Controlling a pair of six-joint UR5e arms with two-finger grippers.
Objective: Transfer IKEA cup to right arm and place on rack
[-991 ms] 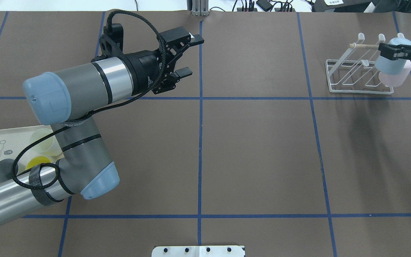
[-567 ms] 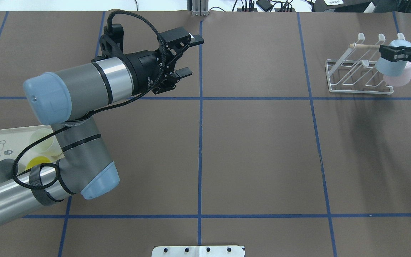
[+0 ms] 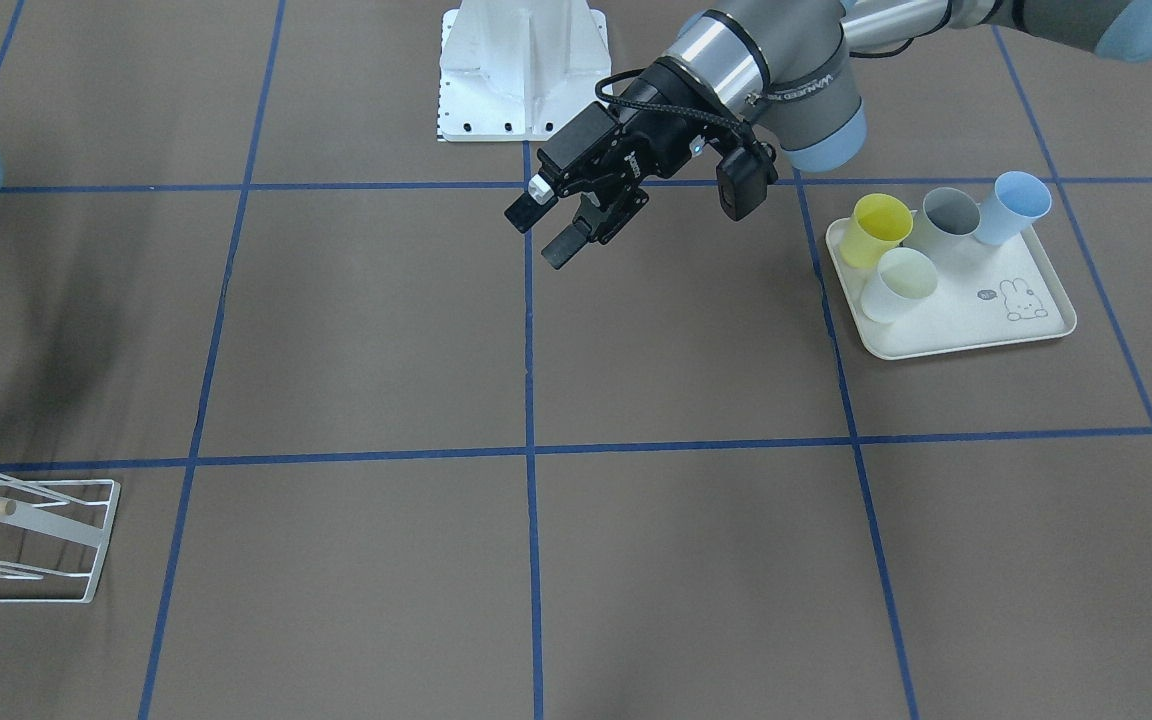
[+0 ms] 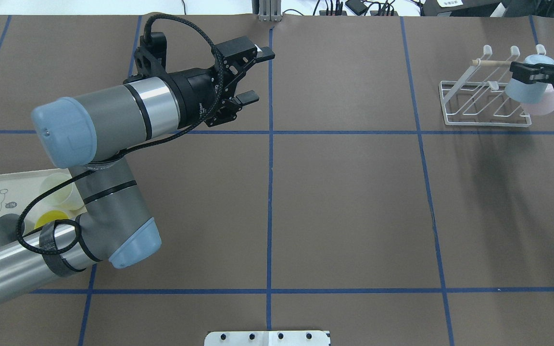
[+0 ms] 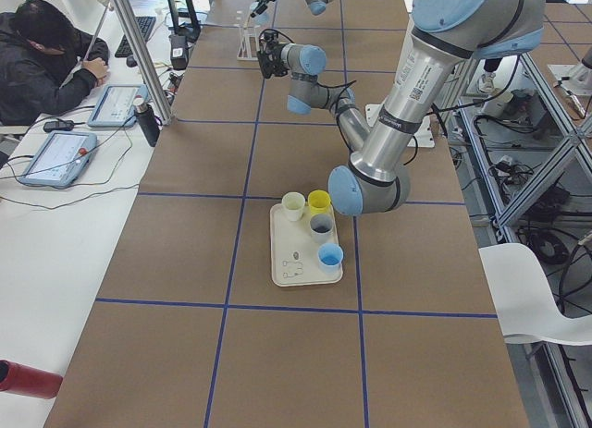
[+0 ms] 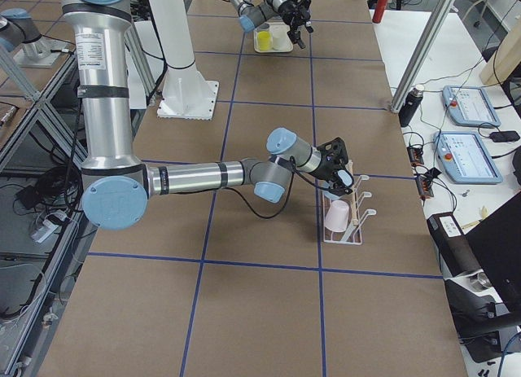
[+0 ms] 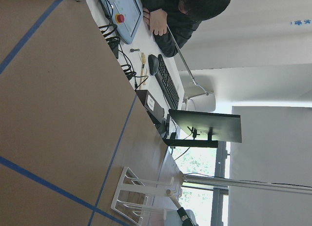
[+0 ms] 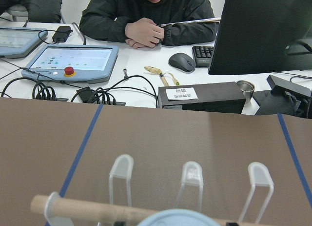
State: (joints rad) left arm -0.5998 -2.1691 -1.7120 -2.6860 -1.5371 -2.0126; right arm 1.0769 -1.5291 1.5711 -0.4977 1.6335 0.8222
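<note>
The black two-finger right gripper (image 4: pixel 531 72) is clamped on the light-blue plastic IKEA cup (image 4: pixel 522 91). It holds the cup tilted over the small white wire rack (image 4: pixel 486 125), at 2 o'clock on the brown table (image 4: pixel 354 192) in the overhead view, right beside a pale pink cup (image 4: pixel 548 103). It is best to match the rack's slant, descend slowly clear of the pink cup, and release only once the cup is seated. The left gripper (image 4: pixel 258 76), near 11 o'clock, gapes wide and empty.
</note>
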